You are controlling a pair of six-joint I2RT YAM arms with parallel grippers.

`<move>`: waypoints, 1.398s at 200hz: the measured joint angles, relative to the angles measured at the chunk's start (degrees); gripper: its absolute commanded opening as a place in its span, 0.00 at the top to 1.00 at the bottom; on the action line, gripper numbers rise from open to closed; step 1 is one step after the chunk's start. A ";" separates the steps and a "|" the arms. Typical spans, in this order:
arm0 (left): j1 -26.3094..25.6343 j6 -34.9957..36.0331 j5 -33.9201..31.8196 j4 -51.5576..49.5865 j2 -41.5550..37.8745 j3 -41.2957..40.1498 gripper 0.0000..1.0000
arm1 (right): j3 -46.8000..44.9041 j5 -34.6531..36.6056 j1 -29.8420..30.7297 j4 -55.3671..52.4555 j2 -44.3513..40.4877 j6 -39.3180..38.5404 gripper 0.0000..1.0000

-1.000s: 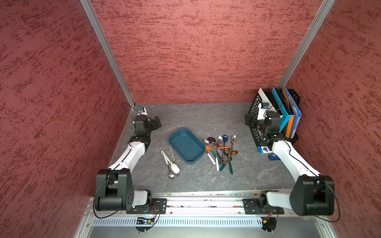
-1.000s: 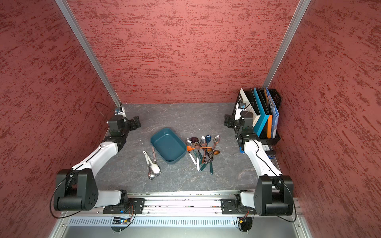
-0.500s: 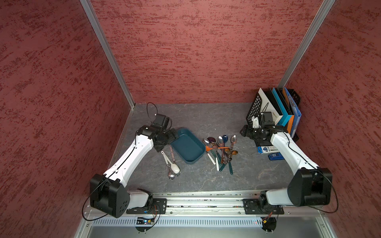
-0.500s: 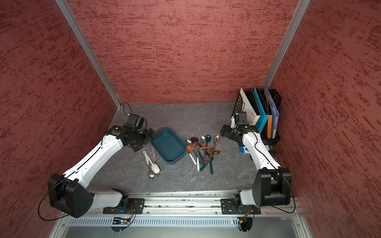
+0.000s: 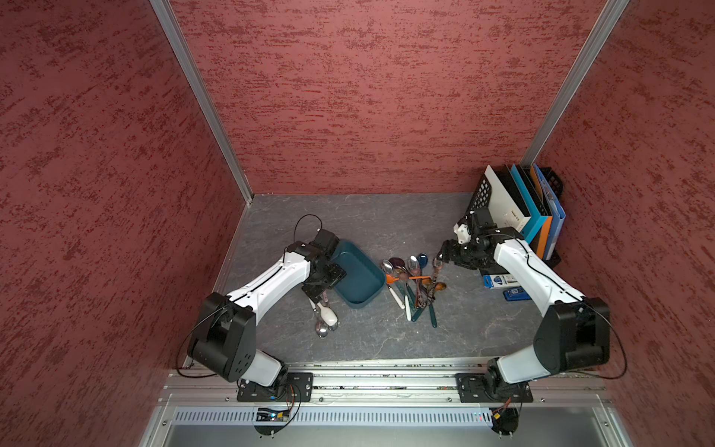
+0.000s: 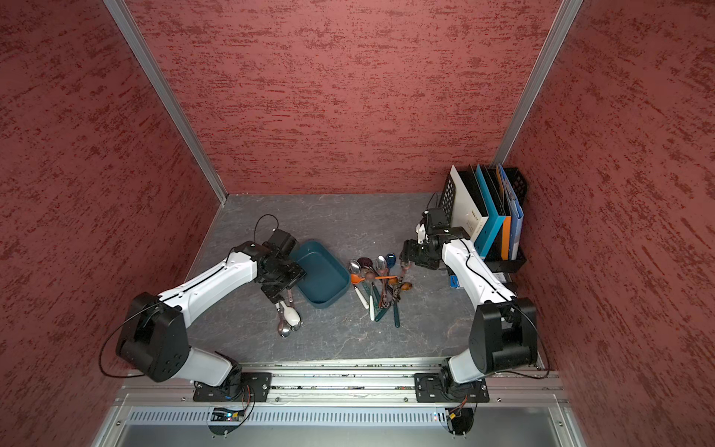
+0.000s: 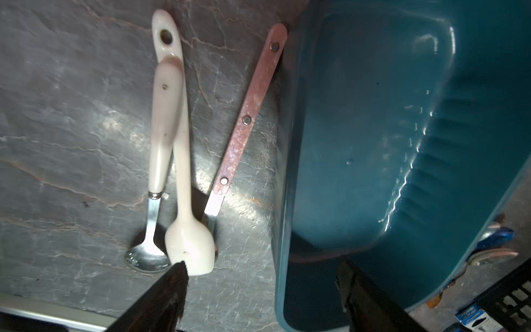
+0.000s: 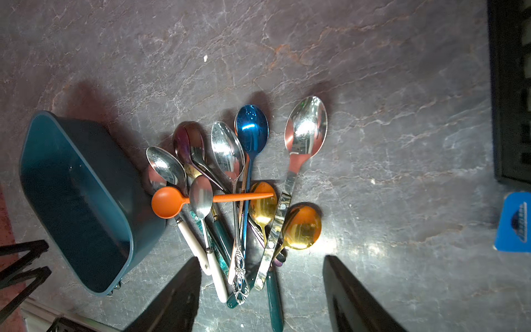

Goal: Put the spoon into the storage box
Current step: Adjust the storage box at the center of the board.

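Left arm [image 5: 271, 278] nearer storage box [image 5: 360, 271], spoon pile [image 5: 416, 286] beside

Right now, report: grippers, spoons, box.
Left gripper open, empty, over three spoons beside box. Right gripper open, empty, over spoon pile. Box empty. Nothing in the way.

Spoon pile [image 8: 238, 198] beside storage box [image 8: 71, 201]

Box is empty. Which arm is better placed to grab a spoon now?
Left, probably. The left fingers are open over the white spoon, which lies beside the storage box. The right fingers are open too, but over a tangled spoon pile with crossing handles.
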 measured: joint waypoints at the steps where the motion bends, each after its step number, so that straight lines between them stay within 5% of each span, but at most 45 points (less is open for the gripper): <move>1: 0.00 0.00 0.02 0.02 0.11 0.04 0.21 | 0.00 0.00 0.00 0.00 0.00 0.00 0.32; 44: -0.04 1.33 0.35 0.70 5.73 4.98 0.38 | 0.00 -1.66 0.24 -0.15 0.28 -0.26 0.36; 154: 2.62 10.82 4.09 -0.46 11.89 9.20 0.55 | 0.00 -2.08 0.39 -3.28 2.49 -0.46 0.42; 279: 5.07 29.64 2.43 -5.57 18.27 17.20 0.84 | -3.87 -0.07 0.59 -4.20 2.86 3.43 0.46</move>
